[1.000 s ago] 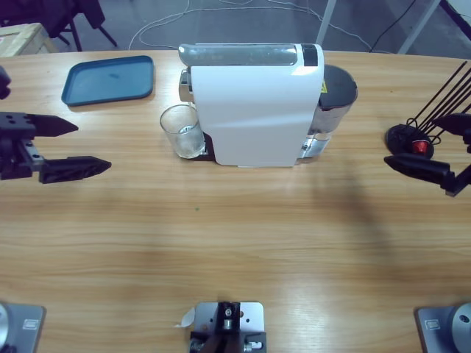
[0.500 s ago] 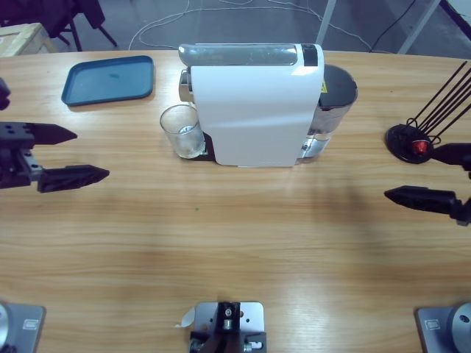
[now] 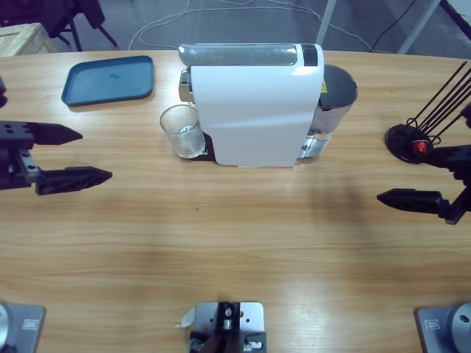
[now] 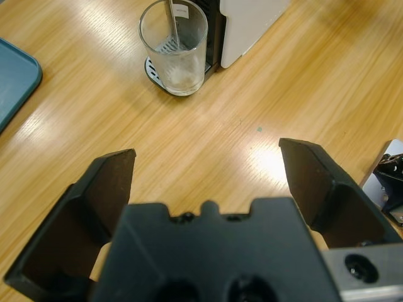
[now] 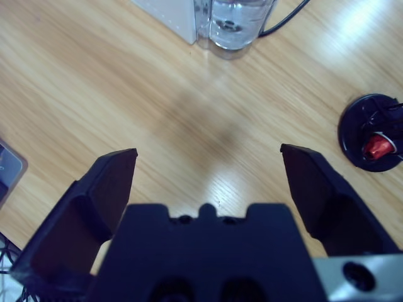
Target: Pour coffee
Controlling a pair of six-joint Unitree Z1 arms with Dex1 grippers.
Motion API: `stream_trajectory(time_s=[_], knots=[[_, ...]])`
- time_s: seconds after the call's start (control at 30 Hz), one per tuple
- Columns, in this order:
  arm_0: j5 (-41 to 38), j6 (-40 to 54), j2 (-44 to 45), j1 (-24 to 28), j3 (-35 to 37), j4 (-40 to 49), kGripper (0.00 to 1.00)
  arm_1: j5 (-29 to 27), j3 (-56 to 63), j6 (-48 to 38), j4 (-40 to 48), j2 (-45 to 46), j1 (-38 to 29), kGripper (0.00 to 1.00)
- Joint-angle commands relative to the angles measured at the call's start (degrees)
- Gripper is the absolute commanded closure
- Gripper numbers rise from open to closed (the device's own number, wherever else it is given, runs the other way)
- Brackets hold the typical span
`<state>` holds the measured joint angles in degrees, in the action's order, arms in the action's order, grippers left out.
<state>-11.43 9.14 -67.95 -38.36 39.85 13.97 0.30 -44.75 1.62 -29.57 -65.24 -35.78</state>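
A long wooden tabletop is seen from above, with a white coffee machine set at its far middle. An empty clear glass is stood on the machine's drip tray, under the spout, on the side nearer the left arm; in the left wrist view the glass is seen upright, well ahead of the jaws. A blue tray is laid flat beyond the glass, apart from it. The machine's clear water tank is fixed at its other end, and a black round base with a red capsule is placed near the right edge. The left hand is held wide above bare wood, gripping nothing. The right hand is likewise spread wide and empty, near the black base.
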Motion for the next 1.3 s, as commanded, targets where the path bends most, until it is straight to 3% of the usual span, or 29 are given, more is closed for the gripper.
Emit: stream_trajectory(time_s=[0.03, 1.17, 1.3], knots=[[-0.3, -0.1, 1.3, -0.2, -2.3, 1.4, 0.0, -0.1, 2.5, -1.0, 1.6, 2.5, -0.6, 0.0], [-0.5, 0.0, -1.7, -0.2, 1.0, 0.9, 0.0, -1.0, 5.0, -1.5, 4.4, 4.8, -0.7, 0.0], [-1.5, 4.5, -1.3, -0.4, 0.7, 1.2, 0.0, -1.0, 5.0, -1.5, 4.4, 4.7, -0.7, 0.0]])
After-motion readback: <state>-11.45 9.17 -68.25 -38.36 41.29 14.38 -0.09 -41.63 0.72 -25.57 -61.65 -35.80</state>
